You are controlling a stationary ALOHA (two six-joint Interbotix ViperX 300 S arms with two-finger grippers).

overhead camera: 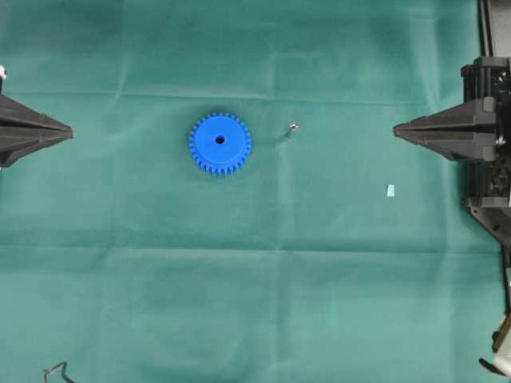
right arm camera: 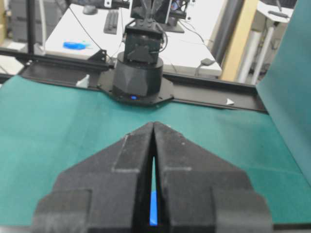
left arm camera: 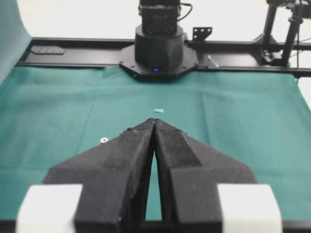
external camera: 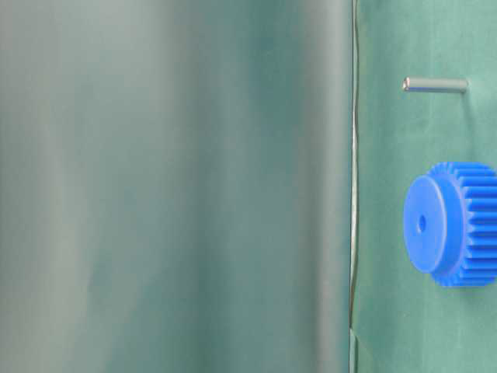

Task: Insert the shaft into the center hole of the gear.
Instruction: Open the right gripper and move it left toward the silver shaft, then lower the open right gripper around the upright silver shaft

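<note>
Lying flat on the green cloth of the bench [overhead camera: 255, 303], the gear [overhead camera: 219, 144] sits a little toward the left edge from the middle, its center hole [overhead camera: 219, 140] facing up, well apart from both arms. Just to its right stands the shaft [overhead camera: 292, 128], upright and touching nothing, with a small pale scrap [overhead camera: 390, 190] farther toward the right edge. At the left edge the left gripper [overhead camera: 70, 132] has its fingers pressed together and empty, as does the right gripper [overhead camera: 397, 128] at the right edge; gear and shaft lie between the two tips.
</note>
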